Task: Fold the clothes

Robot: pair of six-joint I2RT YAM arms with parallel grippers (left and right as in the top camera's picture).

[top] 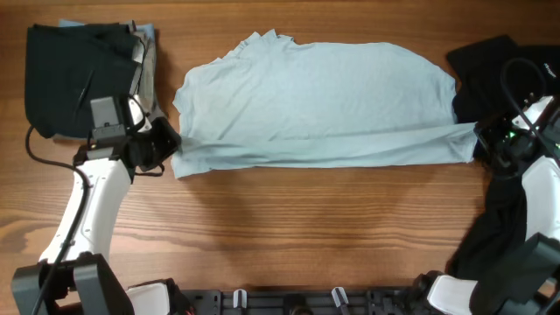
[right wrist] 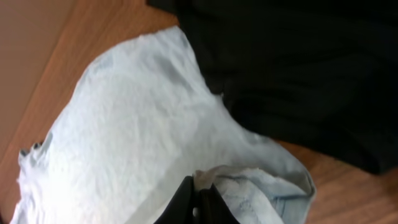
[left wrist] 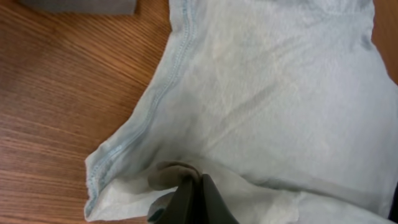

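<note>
A pale light-blue T-shirt (top: 319,101) lies spread across the middle of the wooden table, its near edge folded over into a long band. My left gripper (top: 171,145) is shut on the shirt's left corner; in the left wrist view the dark fingers (left wrist: 196,202) pinch a fold of the blue fabric (left wrist: 261,93). My right gripper (top: 479,142) is shut on the right corner, where its fingers (right wrist: 196,202) squeeze a bunched hem (right wrist: 261,186). A black garment (top: 494,61) lies at the right, partly under the right arm, also seen in the right wrist view (right wrist: 298,68).
A stack of dark folded clothes (top: 83,74) sits at the back left, just behind the left arm. Bare wood (top: 306,227) runs along the front of the table. The arm bases stand at the front edge.
</note>
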